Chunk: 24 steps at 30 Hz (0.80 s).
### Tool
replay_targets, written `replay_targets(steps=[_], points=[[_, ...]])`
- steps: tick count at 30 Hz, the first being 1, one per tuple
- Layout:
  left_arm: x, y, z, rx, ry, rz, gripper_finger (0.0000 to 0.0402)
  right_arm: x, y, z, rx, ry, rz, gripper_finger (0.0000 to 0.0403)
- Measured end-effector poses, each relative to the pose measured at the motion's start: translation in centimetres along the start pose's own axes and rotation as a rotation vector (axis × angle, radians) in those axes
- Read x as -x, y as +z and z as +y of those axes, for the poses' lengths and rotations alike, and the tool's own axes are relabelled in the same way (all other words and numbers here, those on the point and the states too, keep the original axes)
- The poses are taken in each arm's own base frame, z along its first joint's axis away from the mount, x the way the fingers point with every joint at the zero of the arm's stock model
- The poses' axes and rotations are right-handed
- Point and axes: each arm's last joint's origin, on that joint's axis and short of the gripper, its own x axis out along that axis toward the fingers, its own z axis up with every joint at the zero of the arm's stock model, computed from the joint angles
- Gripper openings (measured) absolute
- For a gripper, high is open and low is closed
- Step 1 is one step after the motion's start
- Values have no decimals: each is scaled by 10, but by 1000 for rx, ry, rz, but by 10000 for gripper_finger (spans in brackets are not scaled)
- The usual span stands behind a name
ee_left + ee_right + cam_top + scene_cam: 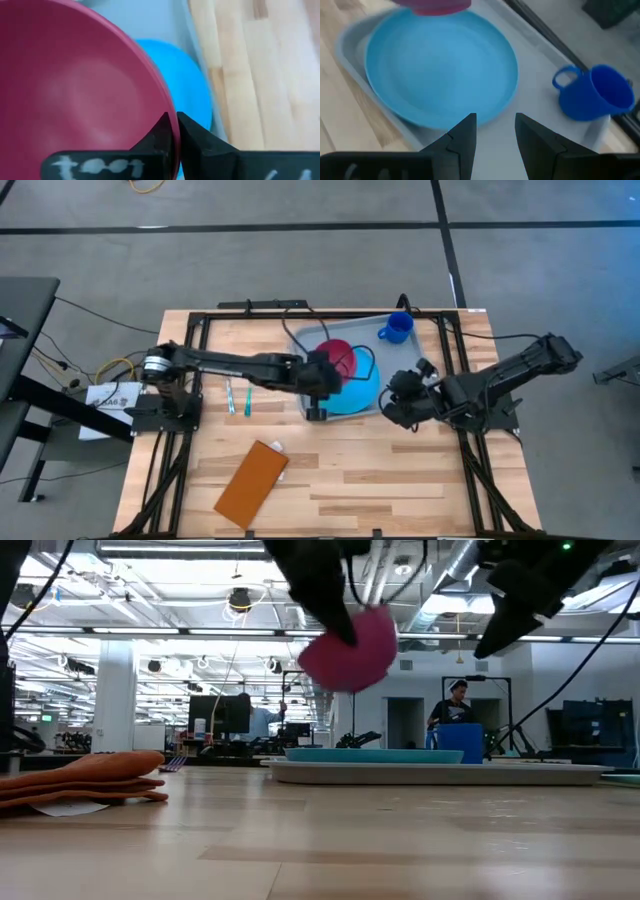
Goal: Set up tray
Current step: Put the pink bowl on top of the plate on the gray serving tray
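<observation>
On the wooden slat table point(400, 490), an orange-brown rectangular napkin point(252, 481) lies flat toward seven o'clock, its long axis slanting toward one o'clock. Two small teal utensils point(238, 397) rest side by side near nine o'clock. The left gripper point(325, 380), reaching in from nine o'clock, pinches the rim of a smooth, round magenta bowl point(338, 355) between its pressed-together fingers point(197, 145) and holds it in the air above the tray point(410, 360). The tray, a pale grey-blue plastic rectangle with rounded corners and a low rim, sits toward one o'clock, its long axis running across the table from nine to three o'clock. On it lie a glossy round blue plate point(360, 395) and, at its far right corner, a blue handled cup point(396, 329). The right gripper point(400, 395) hovers at the tray's near right edge, fingers spread and empty.
</observation>
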Motion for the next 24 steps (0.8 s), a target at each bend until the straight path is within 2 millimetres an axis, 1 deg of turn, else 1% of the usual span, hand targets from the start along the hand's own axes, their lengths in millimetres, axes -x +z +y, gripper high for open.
replay_targets(steps=[2, 3, 5, 6, 8, 10, 13, 17, 24], points=[[-17, -3, 3, -38, -5, 27, 0, 2, -4, 2, -9, -5, 13, 127], [-28, -5, 3, -65, -3, 59, 0, 3, -5, 2, -10, -5, 17, 127], [-44, -10, 3, -111, 14, 138, 0, 5, -7, 4, -17, 3, 11, 127], [-50, -11, 4, -119, 28, 174, 0, 6, -8, 5, -18, 6, 12, 127], [-57, -7, 8, -129, 24, 183, 0, 8, -9, 7, -16, 17, 7, 127], [-65, -5, 8, -139, -38, 196, 0, 10, -10, 8, -9, 25, 4, 127], [-82, -9, 5, -142, -103, 236, 2, 12, -12, 10, -2, 35, 0, 127], [-83, -5, 5, -149, -86, 231, 14, 14, -14, 11, -10, 43, -1, 127], [-84, -6, 5, -160, -91, 241, 46, 16, -15, 12, -1, 49, -2, 127]])
